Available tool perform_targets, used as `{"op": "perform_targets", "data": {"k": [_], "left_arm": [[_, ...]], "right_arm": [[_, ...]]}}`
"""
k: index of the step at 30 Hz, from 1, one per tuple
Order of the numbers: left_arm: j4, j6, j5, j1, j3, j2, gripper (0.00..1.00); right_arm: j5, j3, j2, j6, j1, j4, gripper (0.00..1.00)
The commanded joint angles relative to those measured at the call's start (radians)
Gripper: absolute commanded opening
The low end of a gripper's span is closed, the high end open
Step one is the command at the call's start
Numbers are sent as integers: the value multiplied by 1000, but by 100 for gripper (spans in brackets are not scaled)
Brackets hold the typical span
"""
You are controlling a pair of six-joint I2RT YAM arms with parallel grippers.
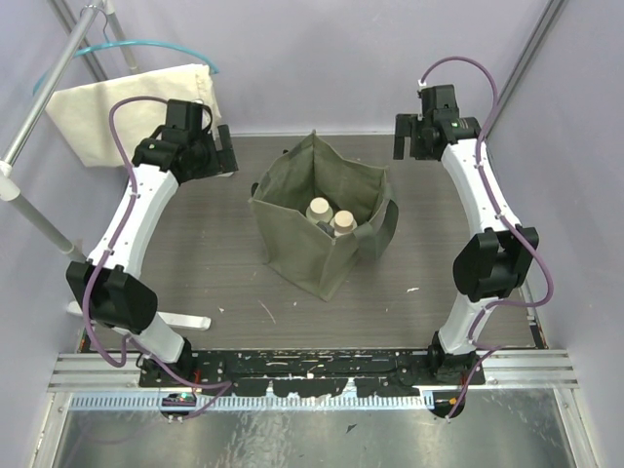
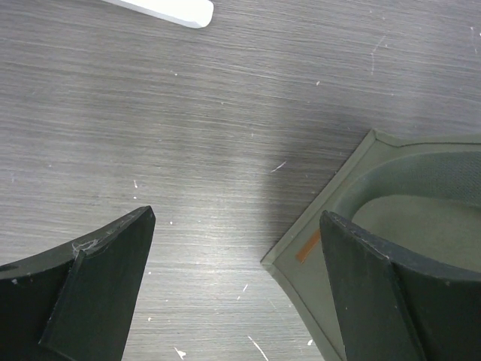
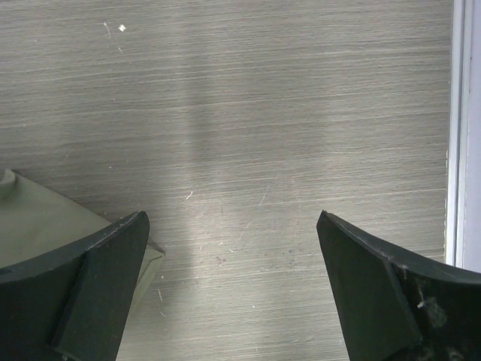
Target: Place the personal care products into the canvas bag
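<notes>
The bag (image 1: 302, 258) stands centrally on the table (image 1: 195, 253), mouth open upward with two bottles (image 1: 319, 208) inside; bare surface flanks it, and a hung cloth (image 1: 117, 112) crowds the rear-left corner.

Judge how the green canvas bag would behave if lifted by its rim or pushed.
Probably floppy: the canvas bag has creased, bowed walls and an uneven rim, so a rim lift would likely collapse that side. A push may dent the fabric before it slides. The two capped bottles standing inside add weight and might topple.

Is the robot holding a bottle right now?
No. The left gripper and right gripper have open jaws with only bare table between them.
</notes>
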Motion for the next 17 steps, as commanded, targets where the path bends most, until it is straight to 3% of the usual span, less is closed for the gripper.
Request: {"op": "perform_targets", "data": {"k": [1,17], "left_arm": [[48,-34,-72,3,-30,-45,98],[22,-4,-97,2,-12,-23,98]], "right_arm": [[7,35,-63,19,3,31,100],[-2,87,-18,30,3,5,100]]}}
